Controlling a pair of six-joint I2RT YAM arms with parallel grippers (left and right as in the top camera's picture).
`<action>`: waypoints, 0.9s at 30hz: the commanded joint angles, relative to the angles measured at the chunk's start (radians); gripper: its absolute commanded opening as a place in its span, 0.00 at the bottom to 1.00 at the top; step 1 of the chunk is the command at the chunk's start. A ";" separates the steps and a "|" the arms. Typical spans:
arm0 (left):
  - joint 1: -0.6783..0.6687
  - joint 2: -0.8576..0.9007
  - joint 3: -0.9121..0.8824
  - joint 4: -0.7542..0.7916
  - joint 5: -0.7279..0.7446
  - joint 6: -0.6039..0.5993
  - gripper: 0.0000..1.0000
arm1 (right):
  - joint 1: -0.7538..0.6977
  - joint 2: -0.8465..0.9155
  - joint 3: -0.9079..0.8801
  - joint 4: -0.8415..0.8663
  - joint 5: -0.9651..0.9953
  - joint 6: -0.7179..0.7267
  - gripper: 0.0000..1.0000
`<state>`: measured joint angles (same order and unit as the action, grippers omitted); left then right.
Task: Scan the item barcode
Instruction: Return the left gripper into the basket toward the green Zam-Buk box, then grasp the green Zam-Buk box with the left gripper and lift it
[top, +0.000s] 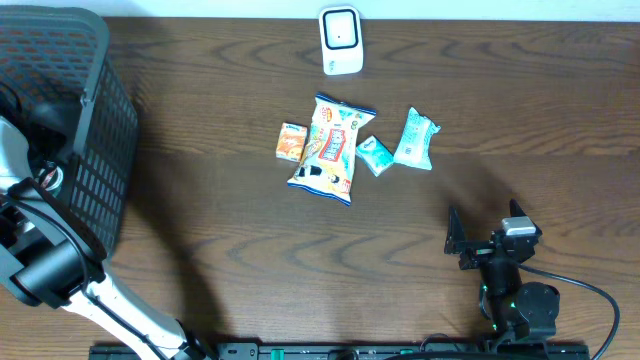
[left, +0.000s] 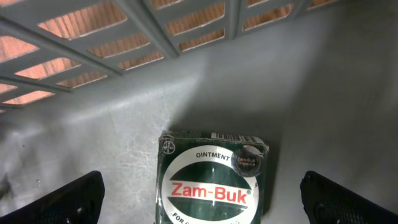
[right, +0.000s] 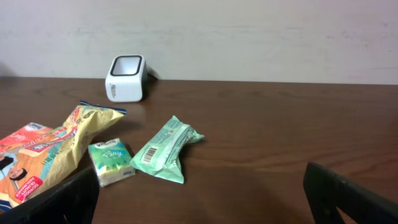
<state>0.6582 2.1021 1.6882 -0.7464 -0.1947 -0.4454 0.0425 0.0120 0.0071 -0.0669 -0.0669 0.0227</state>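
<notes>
The left fingers are wide open and hold nothing. They hang inside the grey basket at the left edge of the worktop. The Zam-Buk ointment box lies flat on the basket floor, right between them, one finger on each side, not touching. Its long side points away from the fingers, so I think they could go straight down and close on its two long sides.

The right fingers are wide open too, and hold nothing. They wait near the front edge on the right.

The white scanner stands at the far edge, in the middle. Between it and the arms lie a snack bag, a small orange box, a tissue pack and a green packet. The green packet is nearest to the right arm, and its barcode faces up.
</notes>
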 joint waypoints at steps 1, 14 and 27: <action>-0.003 0.029 -0.032 0.012 0.003 -0.005 0.99 | -0.002 -0.005 -0.001 -0.005 0.001 0.014 0.99; -0.003 0.064 -0.036 0.033 0.010 -0.004 0.94 | -0.002 -0.005 -0.001 -0.005 0.001 0.014 0.99; -0.003 0.093 -0.045 0.014 0.079 -0.001 0.76 | -0.002 -0.005 -0.001 -0.005 0.001 0.014 0.99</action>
<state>0.6582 2.1696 1.6600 -0.7113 -0.1253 -0.4473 0.0425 0.0120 0.0071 -0.0673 -0.0669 0.0227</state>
